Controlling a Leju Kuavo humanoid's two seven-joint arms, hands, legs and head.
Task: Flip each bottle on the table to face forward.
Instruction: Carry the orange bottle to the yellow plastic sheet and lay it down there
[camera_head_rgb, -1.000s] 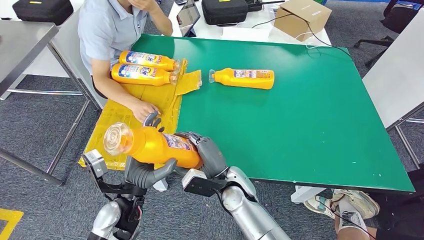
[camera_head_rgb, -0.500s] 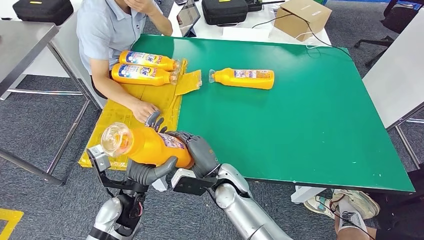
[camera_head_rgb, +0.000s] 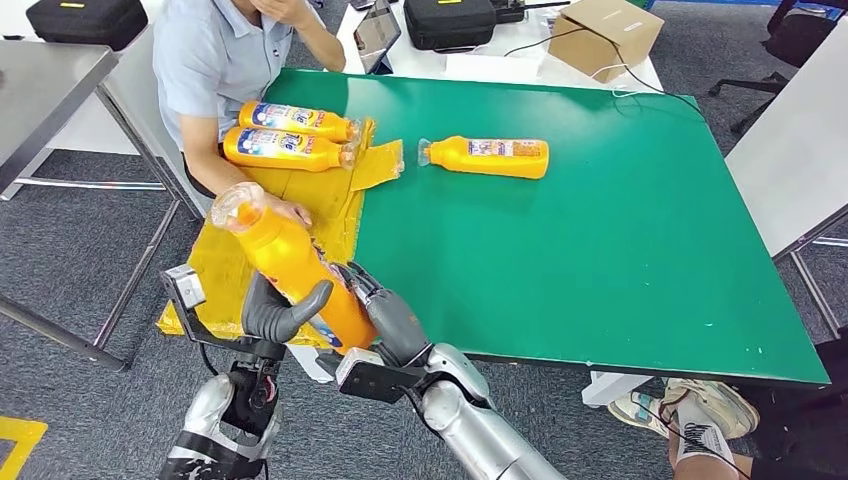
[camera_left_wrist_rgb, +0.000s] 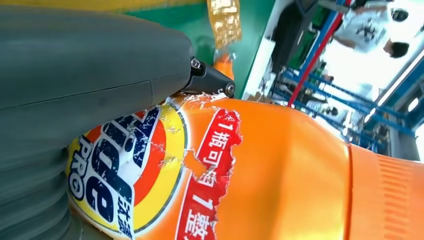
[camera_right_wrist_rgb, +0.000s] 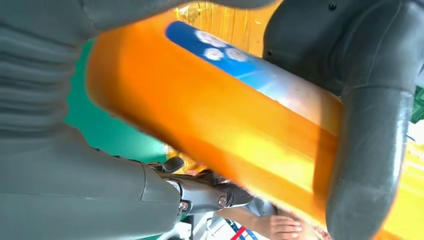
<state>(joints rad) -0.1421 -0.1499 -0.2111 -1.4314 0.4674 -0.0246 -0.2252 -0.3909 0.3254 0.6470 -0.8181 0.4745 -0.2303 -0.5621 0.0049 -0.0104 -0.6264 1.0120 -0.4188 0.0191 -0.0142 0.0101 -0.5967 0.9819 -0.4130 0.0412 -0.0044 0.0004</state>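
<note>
Item: orange bottle, held by both hands off the near-left corner of the green table; left hand wraps its lower body, thumb across the front; right hand cups the bottom end from the other side, fingers spread open against it.
Change: a second ago the bottle lay nearly level across the hands, clear cap toward the left; it now stands tilted, cap risen up and away from the hands toward the person's hand; label shows in the left wrist view; judged mid-flip, not yet set down.
Remaining: two bottles on the yellow sheet beyond the hands; one bottle on the green, well apart.
</note>
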